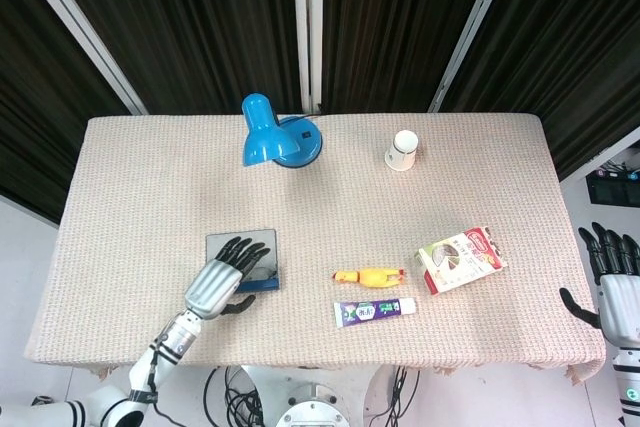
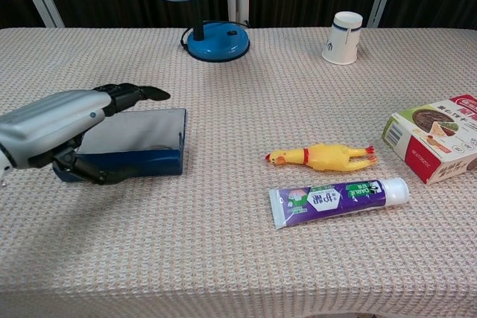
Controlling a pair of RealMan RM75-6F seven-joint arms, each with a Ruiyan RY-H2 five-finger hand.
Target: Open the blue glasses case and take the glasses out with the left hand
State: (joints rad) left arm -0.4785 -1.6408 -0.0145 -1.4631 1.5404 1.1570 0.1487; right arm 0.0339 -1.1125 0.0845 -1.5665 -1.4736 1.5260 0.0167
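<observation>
Worktop [image 2: 223,258] covered in coarse beige woven cloth, matt; glossy blue enamelled desk lamp [image 1: 272,134]; smooth white paper cup [image 2: 343,36]; printed cardboard box [image 2: 436,138]; left hand [image 2: 63,128] with brushed silver metal back and black plastic fingers [image 2: 138,94].

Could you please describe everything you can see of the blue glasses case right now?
The blue glasses case lies open on the woven tablecloth, left of centre, with its greyish lid folded back flat and its dark blue front wall facing the chest camera. It looks rigid and smooth. The left hand reaches over it with fingers extended, covering its left part; contact cannot be confirmed, and the glasses are partly hidden.
</observation>
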